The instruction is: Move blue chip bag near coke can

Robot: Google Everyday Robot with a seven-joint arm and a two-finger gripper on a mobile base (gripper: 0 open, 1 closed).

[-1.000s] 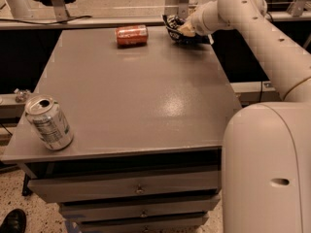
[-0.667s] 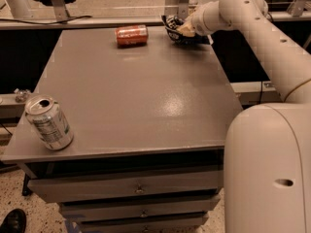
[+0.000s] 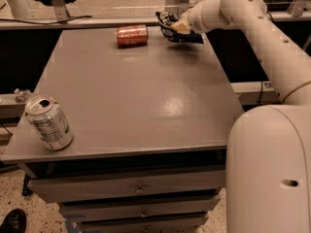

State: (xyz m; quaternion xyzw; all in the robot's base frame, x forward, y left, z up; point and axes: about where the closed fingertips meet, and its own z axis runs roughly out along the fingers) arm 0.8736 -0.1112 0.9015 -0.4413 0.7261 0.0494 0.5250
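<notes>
The coke can (image 3: 131,35) is red and lies on its side near the table's far edge, left of centre. The blue chip bag (image 3: 171,29) is dark and crinkled with white patches. It is at the far edge, just right of the can, with a small gap between them. My gripper (image 3: 181,25) reaches in from the right at the end of the white arm and is opening at the bag's top, letting go of it above the tabletop. My wrist hides part of the bag.
A silver can (image 3: 48,122) with grey-green print stands upright near the front left corner of the grey table (image 3: 136,96). Drawers sit under the tabletop. My white arm and base (image 3: 272,169) fill the right side. A rail runs behind the table.
My gripper has moved the chip bag a little to the left, closer to the coke can. Both cans have stayed put.
</notes>
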